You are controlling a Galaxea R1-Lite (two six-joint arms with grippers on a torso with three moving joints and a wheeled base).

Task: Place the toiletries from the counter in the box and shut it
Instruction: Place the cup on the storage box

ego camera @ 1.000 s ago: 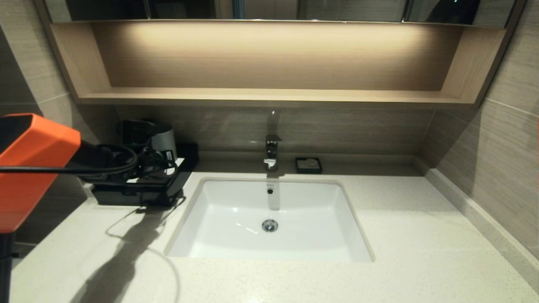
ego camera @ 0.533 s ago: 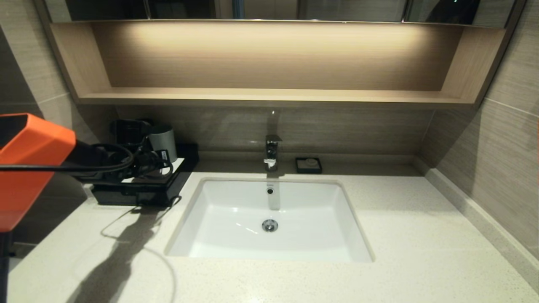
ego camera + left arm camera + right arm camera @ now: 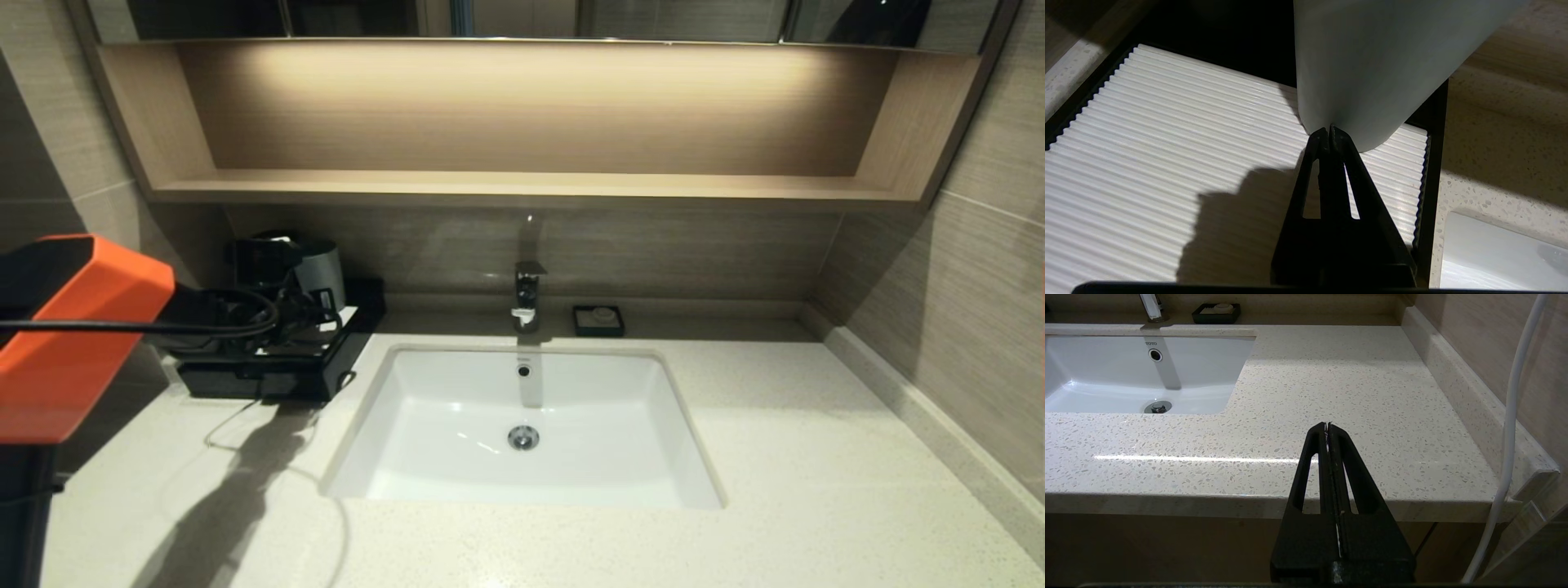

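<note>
The box (image 3: 269, 371) lies low and black at the counter's (image 3: 775, 457) back left, its ribbed white top panel (image 3: 1188, 143) facing up. My left gripper (image 3: 306, 314) hovers just above that panel, shut and holding nothing. Its tips (image 3: 1329, 130) sit right against the base of the grey cup (image 3: 1372, 61), which stands at the panel's far right corner (image 3: 320, 273). No toiletries show in any view but the soap in its dish. My right gripper (image 3: 1327, 426) is shut and empty, held out in front of the counter's front edge (image 3: 1167, 502), right of the sink.
The white sink basin (image 3: 522, 425) is sunk into the middle of the counter, with a chrome tap (image 3: 526, 294) behind it and a small black soap dish (image 3: 598, 320) to the tap's right. A wooden wall shelf (image 3: 522, 188) runs above. A white cable (image 3: 1511, 416) hangs by the right wall.
The left arm swayed a little left, then came back right and slightly lower over the box. Its gripper stayed shut. The grey cup shifted slightly right. Nothing else moved.
</note>
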